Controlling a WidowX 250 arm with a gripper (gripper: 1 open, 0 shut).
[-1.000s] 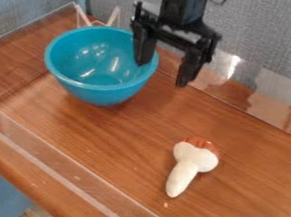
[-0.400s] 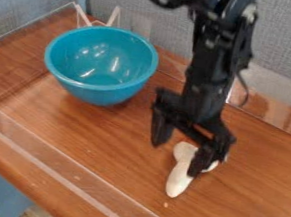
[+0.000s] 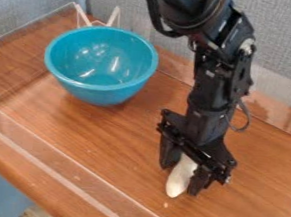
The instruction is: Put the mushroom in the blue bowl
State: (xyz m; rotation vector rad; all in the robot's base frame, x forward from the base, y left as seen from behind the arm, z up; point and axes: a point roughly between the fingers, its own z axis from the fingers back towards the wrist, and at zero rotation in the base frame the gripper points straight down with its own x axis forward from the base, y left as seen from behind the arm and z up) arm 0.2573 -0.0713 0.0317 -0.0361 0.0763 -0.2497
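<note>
The gripper (image 3: 189,173) is seen in the lower right of the frame, pointed straight down, its black fingers (image 3: 167,156) set to either side of the mushroom (image 3: 180,182), which lies on the wooden table (image 3: 65,130). Only the pale lower end of the stem is visible below the gripper; the cap is hidden. The gap between the fingers looks narrow, but whether the stem is actually pinched cannot be told.

The blue bowl (image 3: 102,65) is placed well apart, in the upper left of the frame, and appears empty.

A slip is judged the main risk: the stem looks smooth and rounded, and if it is caught off-centre it could be squeezed out sideways or rolled away as the fingers close. A weak hold could also be lost on the way to the bowl.

The table is glossy brown wood, bordered by low clear walls; a grey-blue fabric partition is seen behind.
</note>
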